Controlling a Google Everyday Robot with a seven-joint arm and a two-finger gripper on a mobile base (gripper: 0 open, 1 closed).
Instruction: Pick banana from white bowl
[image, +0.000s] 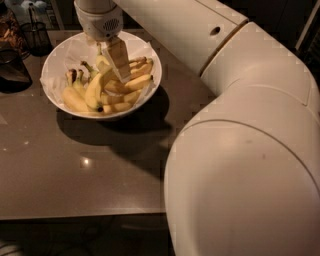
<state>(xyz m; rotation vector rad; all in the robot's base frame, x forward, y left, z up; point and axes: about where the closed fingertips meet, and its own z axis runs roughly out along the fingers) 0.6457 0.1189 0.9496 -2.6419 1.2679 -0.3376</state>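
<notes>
The white bowl (52, 65) stands at the back left of the dark table, lined with white paper and filled with a bunch of yellow bananas. The banana (94, 89), long and strongly curved with a dark tip, lies in the middle of the bowl, tip toward the front. My gripper (116, 62) reaches straight down from above into the bowl, at the banana's upper stem end and among the shorter bananas (131, 84) on the right. My arm hides the back of the bowl.
A dark wire-mesh cup (36, 36) stands behind the bowl at the far left, with a dark object (12, 71) in front of it. The grey table (75, 170) runs to a front edge low in view. My arm's bulky white links (240, 165) fill the right side.
</notes>
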